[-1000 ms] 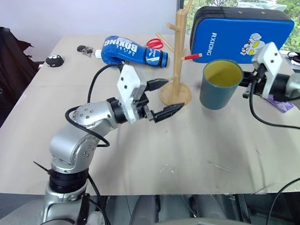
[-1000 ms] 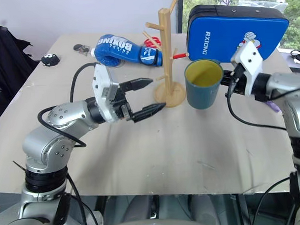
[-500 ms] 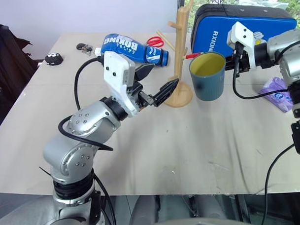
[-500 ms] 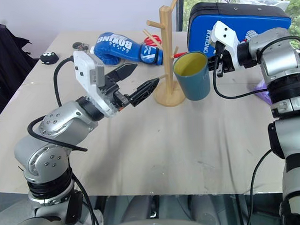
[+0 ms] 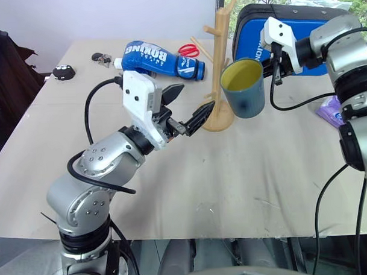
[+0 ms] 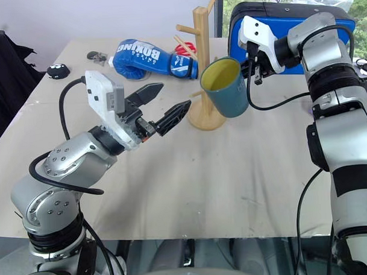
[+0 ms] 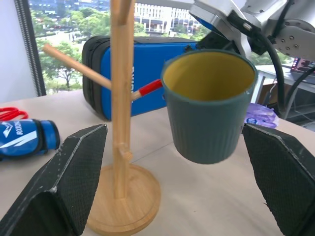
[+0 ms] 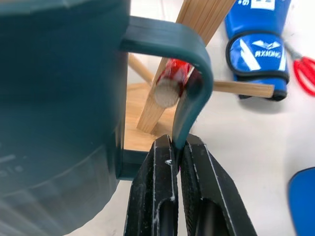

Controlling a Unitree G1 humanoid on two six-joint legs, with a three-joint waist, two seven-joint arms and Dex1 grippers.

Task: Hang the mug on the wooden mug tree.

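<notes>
— Two black fingers of the right gripper (image 8: 178, 147) are pinched tight on the loop handle of the dark teal-blue ceramic mug (image 5: 244, 88) with the yellow inside. Where does it hang?

— Off the table (image 5: 233, 172), tilted, just beside the slim post of the tall light-wood mug tree (image 5: 220, 64) and above its round disc base. In the right wrist view a red-tipped peg end (image 8: 170, 81) shows through the handle loop; whether it touches cannot be told.

— And the left gripper (image 5: 185, 110)?

— Spread wide, holding nothing. It hovers above the tabletop, near the tree's base on the side away from the mug, its fingers pointing toward the stand.

— What lies around?

— Behind the tree sit a blue boxing glove (image 5: 159, 58) with white lettering and red-handled scissors (image 5: 189, 51). A blue padded strike shield (image 5: 300, 31) stands behind the mug.
</notes>
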